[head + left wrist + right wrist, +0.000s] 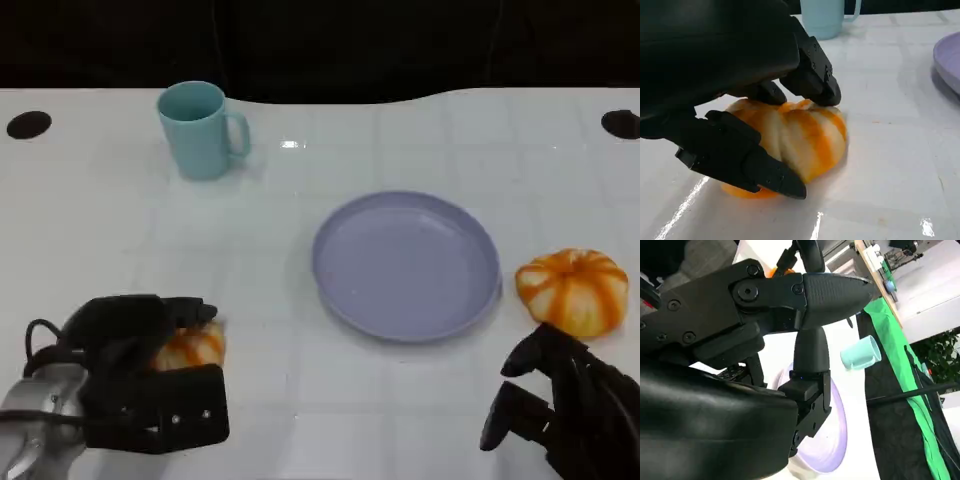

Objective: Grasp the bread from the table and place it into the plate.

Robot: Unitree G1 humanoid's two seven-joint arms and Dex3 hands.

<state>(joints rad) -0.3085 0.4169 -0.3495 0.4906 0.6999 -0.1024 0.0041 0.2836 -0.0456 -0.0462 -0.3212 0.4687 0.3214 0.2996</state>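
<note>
Down at the near-left of the plate (405, 265), well apart from it, the left hand (135, 345) lies over a bread (192, 346) that rests on the white table (300, 420). From the left wrist view, the fingers (810, 75) press on the top of this orange-and-white striped bread (800, 137) while the thumb (740, 157) wraps its near side, so the hand (715, 60) is still closing around the bun, which sits on the table surface (890, 165); whether it is lifted at all I cannot tell.

A second bread (572, 290), also striped orange and white, lies just beside the plate on its right, close to the rim but apart from it. The right hand (560, 405) hovers nearer the robot than this bread, close to it, its fingers spread and curved with nothing between them. In the right wrist view the fingers (820, 290) of that hand (740, 365) stand apart and released in front of the purple plate (835, 440).

The plate holds nothing and sits flat, with its rim showing at the edge of the left wrist view (947, 62). A light teal mug (200, 130) stands upright beyond the plate to the far left, well apart from it, its handle turned toward the plate's side; it shows too in the left wrist view (827, 17) and the right wrist view (861, 354). Two dark round holes (28, 124) mark the table's far corners. A green cloth (905, 390) hangs beyond the table's edge past the mug.
</note>
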